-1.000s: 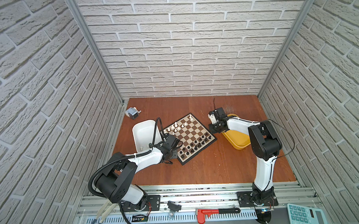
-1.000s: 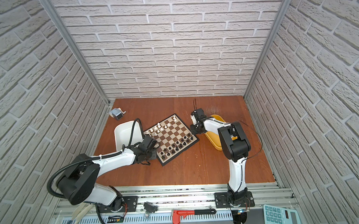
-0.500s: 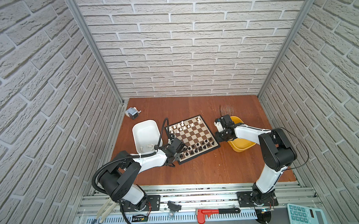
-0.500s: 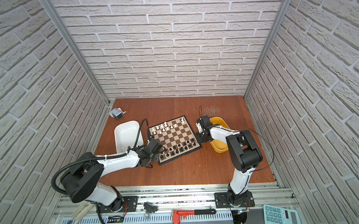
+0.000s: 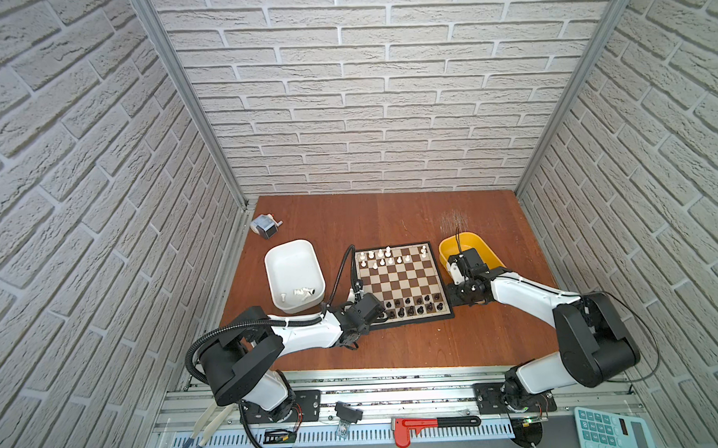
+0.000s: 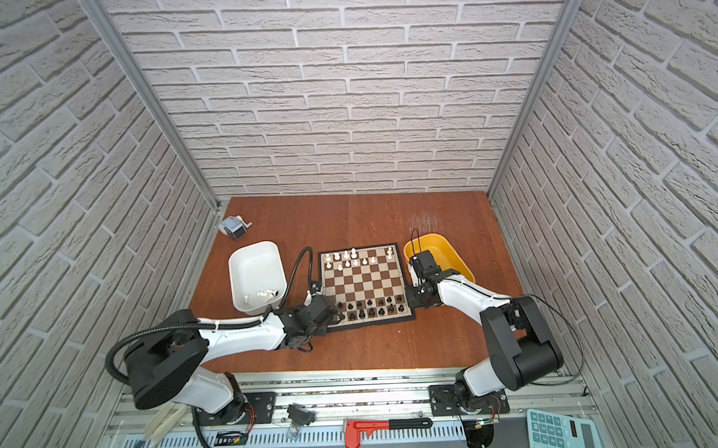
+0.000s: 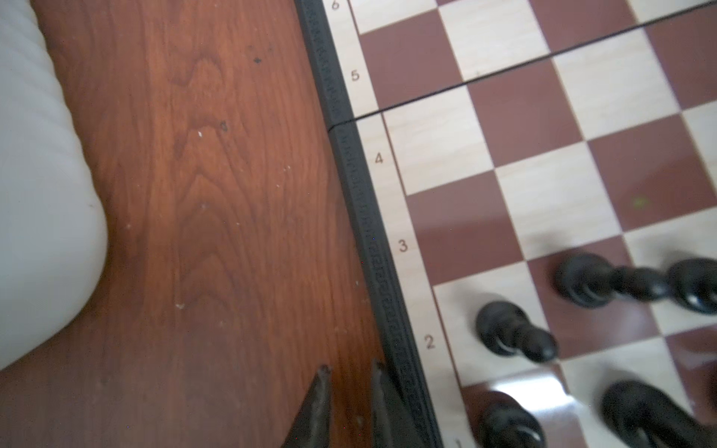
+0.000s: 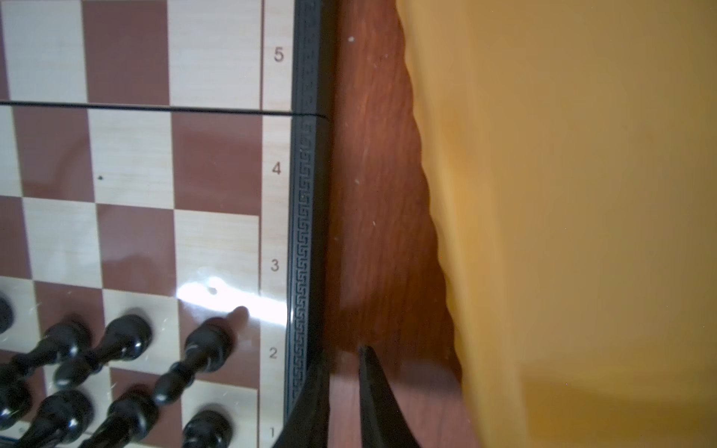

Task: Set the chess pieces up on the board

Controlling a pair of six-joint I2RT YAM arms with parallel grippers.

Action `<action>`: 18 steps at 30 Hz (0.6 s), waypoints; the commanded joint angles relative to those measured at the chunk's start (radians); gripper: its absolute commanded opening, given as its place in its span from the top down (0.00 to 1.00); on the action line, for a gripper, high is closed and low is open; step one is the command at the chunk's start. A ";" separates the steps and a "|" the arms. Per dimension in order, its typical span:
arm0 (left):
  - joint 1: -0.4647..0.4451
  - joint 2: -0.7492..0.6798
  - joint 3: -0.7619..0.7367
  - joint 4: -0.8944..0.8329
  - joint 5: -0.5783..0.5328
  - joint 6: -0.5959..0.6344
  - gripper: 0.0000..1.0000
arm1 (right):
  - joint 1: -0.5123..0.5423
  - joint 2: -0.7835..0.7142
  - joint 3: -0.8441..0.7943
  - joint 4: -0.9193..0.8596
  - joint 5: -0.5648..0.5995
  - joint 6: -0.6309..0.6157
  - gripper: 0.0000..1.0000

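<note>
The board [image 5: 401,278] lies square to the table, seen in both top views. White chess pieces [image 5: 388,255] crowd its far rows and black chess pieces [image 5: 411,308] fill its near rows. My left gripper [image 5: 375,312] sits low at the near-left corner. In the left wrist view my left gripper [image 7: 351,368] is nearly shut and empty, one fingertip against the board's black rim [image 7: 364,232]. My right gripper [image 5: 452,299] rests by the near-right corner. In the right wrist view my right gripper [image 8: 343,355] is also nearly shut and empty, beside the rim [image 8: 302,217] at the row of black pieces [image 8: 128,341].
A white tub [image 5: 293,278] left of the board holds a few white pieces [image 5: 304,293]. A yellow tub [image 5: 471,251] stands close to the board's right edge. A grey sharpener [image 5: 264,227] sits at the back left. On the front rail lie a red wrench [image 5: 432,423] and a calculator [image 5: 607,430].
The board has turned from a diagonal lie to square with the table. Both grippers have swung along with its edges toward the near corners, and the yellow tub has shifted slightly.
</note>
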 commanded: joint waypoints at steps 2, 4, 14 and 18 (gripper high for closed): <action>-0.070 0.008 -0.013 0.062 0.210 -0.045 0.78 | 0.039 -0.090 -0.004 0.028 -0.129 0.077 0.81; -0.057 -0.016 0.001 0.007 0.174 -0.079 0.78 | 0.038 -0.113 0.003 0.020 -0.062 0.092 0.81; 0.149 -0.171 0.241 -0.332 -0.017 0.001 0.82 | 0.032 -0.168 0.156 0.017 0.036 0.068 0.79; 0.167 -0.102 0.335 -0.220 0.143 0.096 0.86 | 0.037 -0.113 0.238 0.052 -0.041 0.026 0.78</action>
